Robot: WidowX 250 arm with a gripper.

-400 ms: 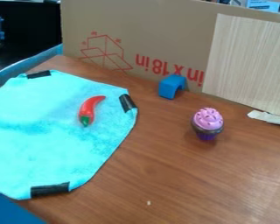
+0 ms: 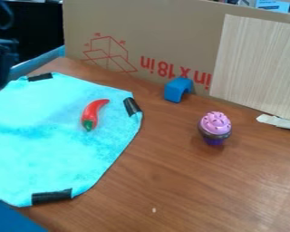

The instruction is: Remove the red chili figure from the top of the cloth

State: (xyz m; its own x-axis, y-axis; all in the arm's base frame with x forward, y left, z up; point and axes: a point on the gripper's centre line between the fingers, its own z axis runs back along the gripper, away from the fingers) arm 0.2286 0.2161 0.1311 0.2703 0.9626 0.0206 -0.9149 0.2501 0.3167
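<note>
We see big red print on the tall brown cardboard [image 2: 171, 45] at the back, and it is upside down. Next to the print, we see a red line drawing [image 2: 109, 54] of an open box, with tiny red marks around it. Up at the top right, a blue and white thing [image 2: 273, 5] has small print on it too.

The red chili [image 2: 94, 113] lies on its side on the bright blue cloth [image 2: 44, 140], near the cloth's right edge. Its green stem end is toward us, and its thin red tip bends away and to the right. The black gripper [image 2: 1, 74] hangs at the left edge of our view, up by the far left corner of the cloth. The chili is well apart from it, to the right and closer to us. We cannot tell if the gripper is open or closed.

Strips of black tape [image 2: 51, 196] sit on the edges of the cloth. On the brown table [image 2: 171, 181], we see a cupcake [image 2: 215, 127] with pink frosting, standing up. A blue block [image 2: 177, 89] shaped like a little bridge is behind it, near the cardboard.
</note>
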